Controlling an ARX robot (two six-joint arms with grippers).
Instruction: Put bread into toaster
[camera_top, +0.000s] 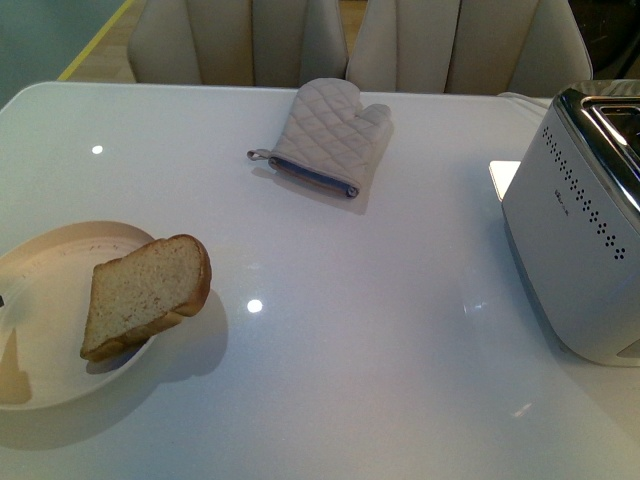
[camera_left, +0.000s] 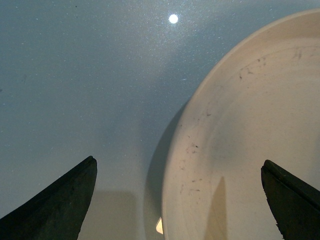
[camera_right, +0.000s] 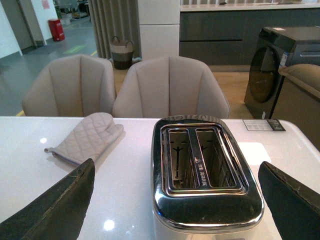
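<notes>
- Currently the left end effector (camera_left: 178, 161) is spread wide and empty. Its wrist view looks down on the plate (camera_left: 250, 125) rim and bare worktop (camera_left: 90, 75); no bread in that view.
- Right end effector (camera_right: 176, 163) is also spread wide with nothing in it, facing the toaster (camera_right: 205, 210) from above and in front.
- Neither arm shows in the front view.
- Bread (camera_top: 147, 293): one slice, tilted, propped on the plate's near-right rim, rounded top up and toward the toaster, one corner past the rim.
- Step in hand, my read: left arm approaches and grips the plate's left rim. Nothing grasped yet, so the task is at the very start.
- Picking the slice well, later: close across the two flat faces near the raised crust end, not down at the plate. Light squeeze, since it should be soft and dent easily. Lift clear of the rim before traversing.
- Risk: pushing the slice off the rim, or tipping the plate.
- Containers: plate holds only the slice, rest bare with faint marks. Toaster slots (camera_right: 200, 159) are both empty, wire guides visible.
- Toaster sits far right, well apart from the plate; oven mitt (camera_top: 330, 135) lies further back, out of the path between them.
</notes>
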